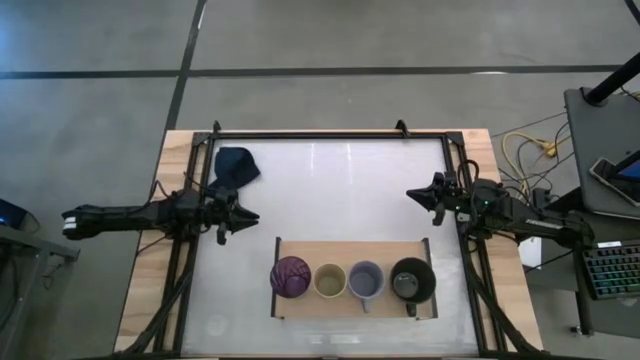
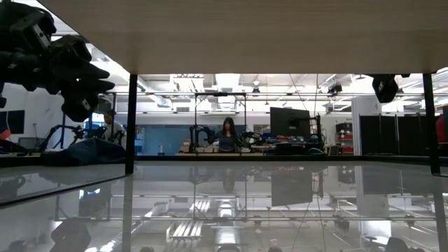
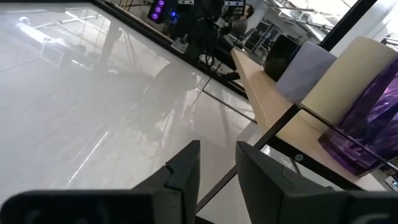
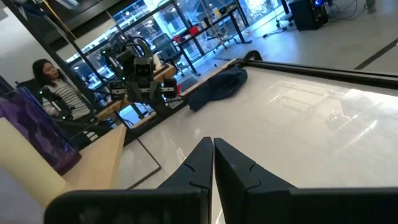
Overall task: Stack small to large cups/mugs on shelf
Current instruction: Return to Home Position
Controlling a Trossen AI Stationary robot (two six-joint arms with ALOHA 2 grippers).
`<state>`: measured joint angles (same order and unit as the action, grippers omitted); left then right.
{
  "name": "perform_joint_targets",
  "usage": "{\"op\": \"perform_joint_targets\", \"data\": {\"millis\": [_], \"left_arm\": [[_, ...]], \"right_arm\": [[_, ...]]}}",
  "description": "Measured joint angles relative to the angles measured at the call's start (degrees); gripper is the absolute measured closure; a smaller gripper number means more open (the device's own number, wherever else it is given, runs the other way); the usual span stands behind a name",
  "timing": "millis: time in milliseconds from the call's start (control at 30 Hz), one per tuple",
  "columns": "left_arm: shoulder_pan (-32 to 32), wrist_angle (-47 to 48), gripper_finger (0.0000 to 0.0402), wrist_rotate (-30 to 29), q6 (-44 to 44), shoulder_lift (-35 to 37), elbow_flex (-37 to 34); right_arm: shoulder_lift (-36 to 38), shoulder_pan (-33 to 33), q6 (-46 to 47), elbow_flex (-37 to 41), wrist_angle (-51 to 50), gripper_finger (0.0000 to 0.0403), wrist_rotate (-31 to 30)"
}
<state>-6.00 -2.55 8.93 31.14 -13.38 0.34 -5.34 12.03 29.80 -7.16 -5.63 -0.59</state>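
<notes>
Four cups [image 1: 330, 281] abreast on the shelf [image 1: 350, 249]

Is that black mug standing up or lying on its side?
Upright. Seen from above, the black mug shows its round open mouth, standing at the right end of the shelf beside the grey mug.

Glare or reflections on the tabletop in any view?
High view: pale glare patch on the tabletop beyond the shelf. Low view: tabletop mirrors the room like glass. Left wrist view: light streaks across it. Right wrist view: faint window-like reflections.
</notes>
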Motion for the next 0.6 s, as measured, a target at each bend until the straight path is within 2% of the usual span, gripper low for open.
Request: {"op": "perform_joint_targets", "data": {"millis": [600], "left_arm": [[0.0, 0.0, 0.0314, 0.0, 0.0, -0.1, 0.0]], "right_arm": [[0.0, 0.0, 0.0, 0.0, 0.0, 0.0394, 0.0]]}}
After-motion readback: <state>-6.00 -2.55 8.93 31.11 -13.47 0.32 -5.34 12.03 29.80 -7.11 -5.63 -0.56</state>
